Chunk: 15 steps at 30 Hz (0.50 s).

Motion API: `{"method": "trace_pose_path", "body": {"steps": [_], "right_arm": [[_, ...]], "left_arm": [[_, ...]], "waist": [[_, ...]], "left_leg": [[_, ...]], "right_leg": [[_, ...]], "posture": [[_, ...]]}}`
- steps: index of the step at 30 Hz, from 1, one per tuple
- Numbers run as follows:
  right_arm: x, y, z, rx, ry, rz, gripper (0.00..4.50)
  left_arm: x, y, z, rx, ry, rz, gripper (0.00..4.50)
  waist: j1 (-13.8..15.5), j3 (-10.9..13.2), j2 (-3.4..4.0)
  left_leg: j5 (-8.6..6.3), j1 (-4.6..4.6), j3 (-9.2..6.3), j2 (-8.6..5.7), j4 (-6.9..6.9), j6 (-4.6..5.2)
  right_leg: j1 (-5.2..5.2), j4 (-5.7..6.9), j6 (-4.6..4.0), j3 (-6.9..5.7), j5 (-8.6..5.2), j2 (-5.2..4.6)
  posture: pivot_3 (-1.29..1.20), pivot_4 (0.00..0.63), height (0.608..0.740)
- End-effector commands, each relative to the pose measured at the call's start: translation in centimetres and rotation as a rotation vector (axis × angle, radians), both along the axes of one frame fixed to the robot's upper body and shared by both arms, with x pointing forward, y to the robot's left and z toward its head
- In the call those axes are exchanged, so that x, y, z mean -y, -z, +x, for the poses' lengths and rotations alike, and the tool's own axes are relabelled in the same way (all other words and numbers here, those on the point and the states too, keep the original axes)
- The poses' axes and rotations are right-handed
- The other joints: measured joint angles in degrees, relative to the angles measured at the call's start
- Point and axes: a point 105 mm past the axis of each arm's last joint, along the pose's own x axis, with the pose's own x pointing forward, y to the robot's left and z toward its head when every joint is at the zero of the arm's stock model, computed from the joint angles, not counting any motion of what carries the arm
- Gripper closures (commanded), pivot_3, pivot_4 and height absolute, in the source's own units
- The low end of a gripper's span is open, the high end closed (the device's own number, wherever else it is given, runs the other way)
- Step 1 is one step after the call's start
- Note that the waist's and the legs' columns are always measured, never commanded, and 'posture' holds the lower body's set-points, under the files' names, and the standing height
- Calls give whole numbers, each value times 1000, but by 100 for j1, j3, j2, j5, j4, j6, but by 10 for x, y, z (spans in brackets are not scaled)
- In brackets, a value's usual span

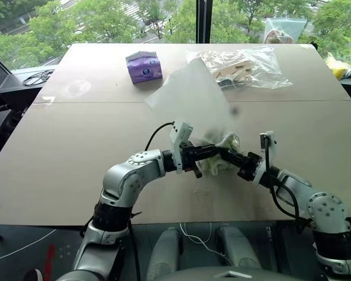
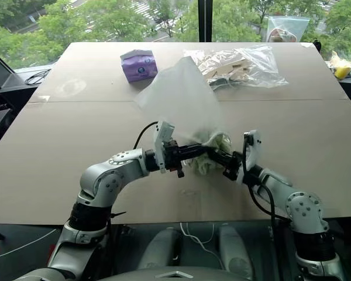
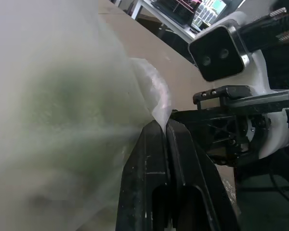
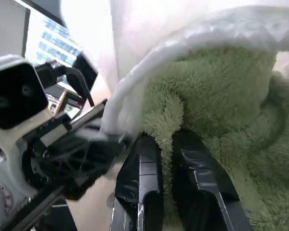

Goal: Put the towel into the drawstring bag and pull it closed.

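Note:
The white, thin drawstring bag (image 1: 190, 96) stands lifted over the middle of the table, its mouth low between both grippers. My left gripper (image 1: 216, 150) comes in from the left, shut on the bag's thin edge (image 3: 156, 103). The light-green towel (image 4: 216, 86) sits at the bag's mouth, partly inside its white rim (image 4: 149, 57). My right gripper (image 4: 164, 139) comes in from the right, shut on a fold of the towel. In the head views the towel (image 1: 221, 161) bulges out under the two meeting grippers. The cords are hidden.
A purple tissue pack (image 1: 143, 66) stands at the back left of the table (image 1: 76, 152). A clear plastic bag of beige items (image 1: 245, 67) lies at the back right, close behind the lifted bag. Cables (image 1: 38, 77) lie off the table's left edge.

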Motion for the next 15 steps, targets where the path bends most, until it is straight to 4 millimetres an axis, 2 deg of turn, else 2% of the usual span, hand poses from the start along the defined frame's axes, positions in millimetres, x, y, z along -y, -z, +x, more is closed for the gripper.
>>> {"method": "trace_pose_path", "body": {"steps": [1, 5, 9, 11, 15], "right_arm": [[6, -45, 9, 66, 56, 384, 4419], [13, -52, 15, 26, 118, 611, 4419], [8, -68, 21, -15, 148, 738, 4419], [3, -71, 26, -65, 170, 740, 4419], [-6, -57, 33, -226, 241, 631, 4419]], "left_arm": [[8, -6, -18, 0, 98, -25, 4500], [9, -8, -24, -8, 125, -40, 4500], [12, -10, -30, -17, 155, -53, 4500], [13, -10, -30, -15, 155, -54, 4500], [13, -12, -21, -8, 123, -70, 4500]], "waist": [[1, 1, 3], [12, 1, 3], [-1, 3, 6], [-14, 3, 6], [-8, 2, 6]], "left_leg": [[0, 0, -2, 0, -4, 0], [0, -7, -1, -5, -6, 0], [0, -6, -3, -2, -5, 0], [0, -2, -3, -2, -5, 0], [0, 3, -6, -2, -5, 0]], "right_leg": [[0, 0, 2, -2, 1, 0], [1, -8, 12, -2, 7, -9], [-1, -7, 11, -3, 7, -7], [0, -6, 9, -4, 6, -6], [-1, 5, -4, -5, -1, -4]], "posture": [[0, 150, 740], [0, 150, 740], [0, 150, 740], [0, 150, 740], [0, 150, 740]]}}
